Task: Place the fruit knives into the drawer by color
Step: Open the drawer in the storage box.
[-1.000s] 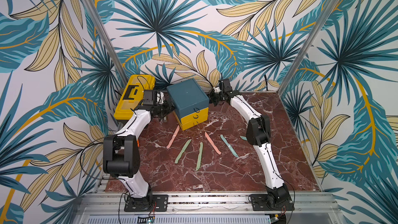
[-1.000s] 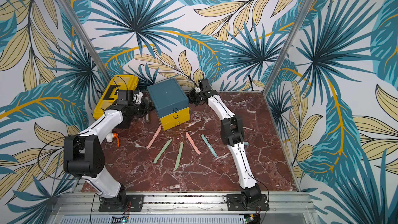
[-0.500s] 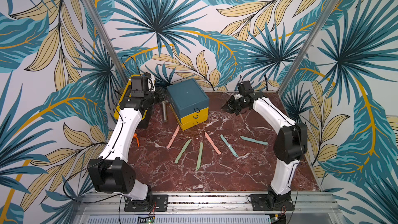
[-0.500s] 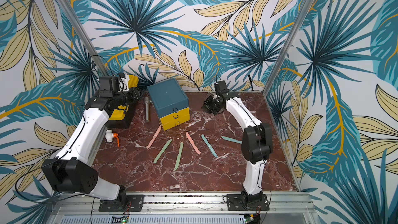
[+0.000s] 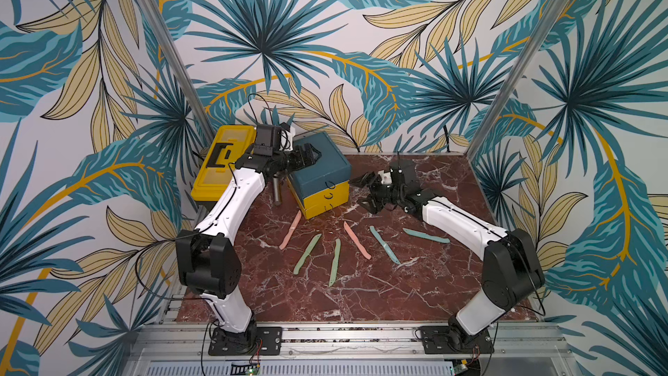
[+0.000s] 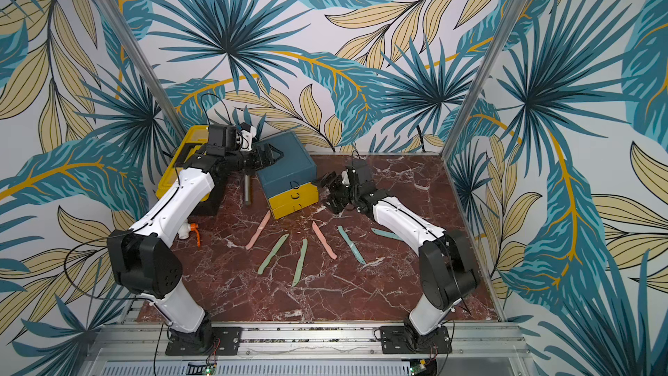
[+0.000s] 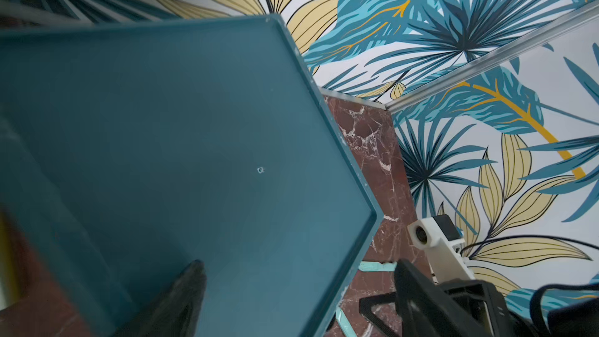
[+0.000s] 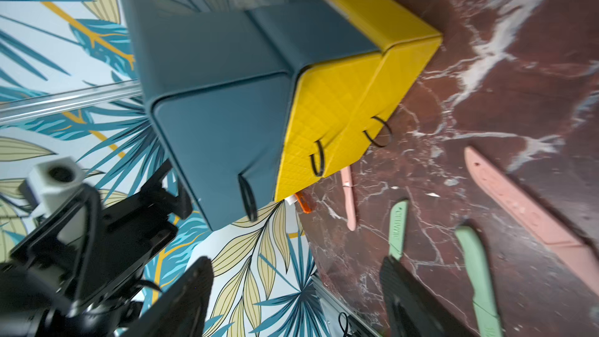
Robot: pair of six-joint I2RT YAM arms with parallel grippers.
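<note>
Reaches forward and inward with the left arm [image 5: 238, 193], forearm raised, left claw [image 5: 314, 155] spread wide and empty. Stretches low and inward with the right arm [image 5: 459, 222], right claw [image 5: 361, 193] likewise agape, gripping nothing.

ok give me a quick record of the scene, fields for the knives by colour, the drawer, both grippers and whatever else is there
pink knives: two, flat on the table
green knives: two, between the pink ones
teal-blue knives: two, nearest the right arm
drawer: all three fronts look shut
left gripper: open, over the drawer's top, holding nothing
right gripper: open, beside the drawer, holding nothing
also there: yellow toolbox, grey cylinder
</note>
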